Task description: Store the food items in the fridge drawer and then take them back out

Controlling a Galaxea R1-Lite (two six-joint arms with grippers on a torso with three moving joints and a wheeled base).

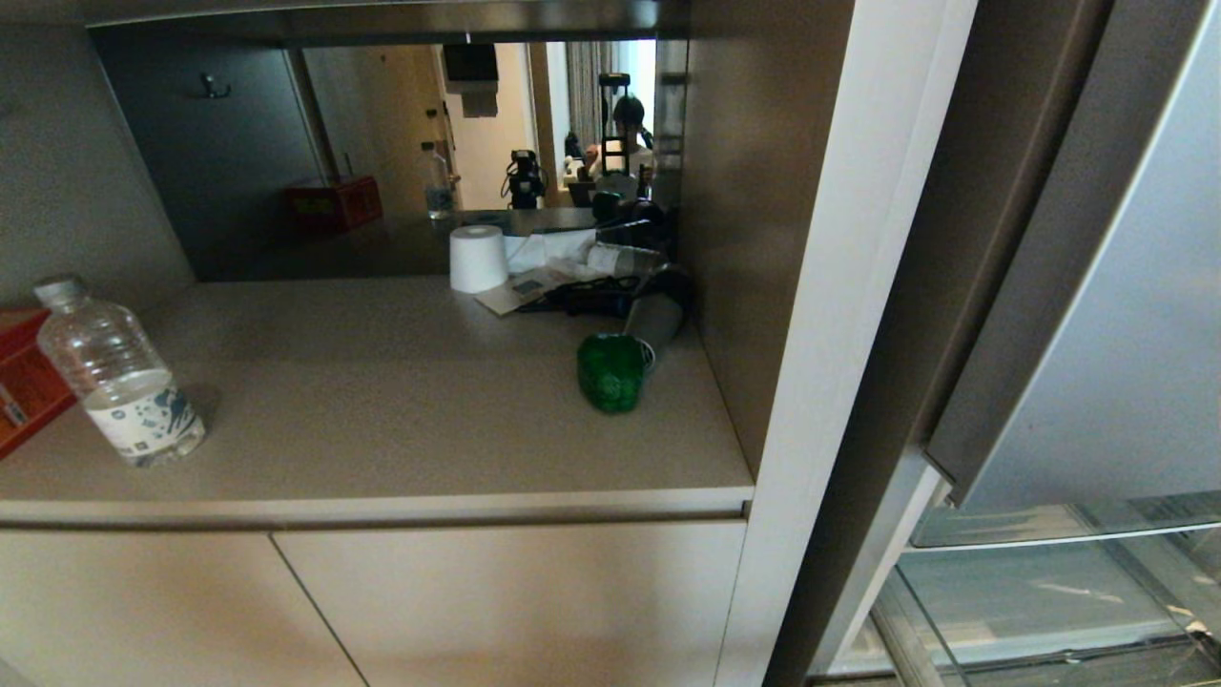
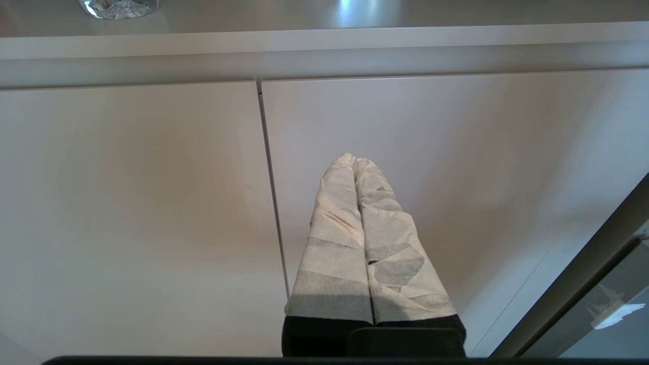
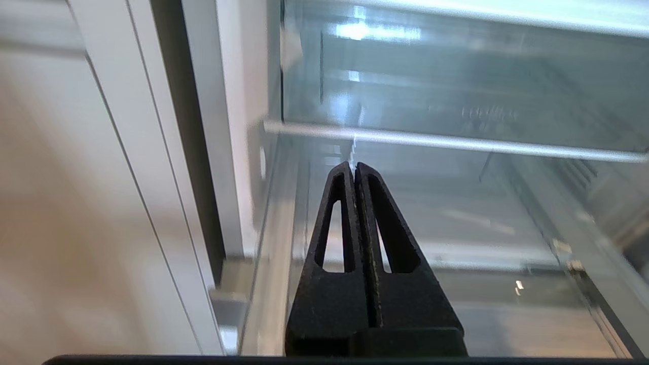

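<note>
While the green bell pepper (image 1: 610, 372) sits mid-frame on the tabletop (image 1: 382, 401), both end effectors, left (image 2: 355, 161) and right (image 3: 353, 167), are pressed together, empty. Glossy, light, hollow: I'd grip its broad middle gently. The fridge drawer (image 1: 1049, 582) stands open lower right.

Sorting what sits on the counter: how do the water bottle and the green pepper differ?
The water bottle is clear plastic with a printed label, while the green pepper is opaque and glossy green. The bottle stands upright and taller; the pepper is a low, lumpy shape. The bottle is near the counter's left end, the pepper at its right, against the hair dryer. Both rest on the counter.
</note>
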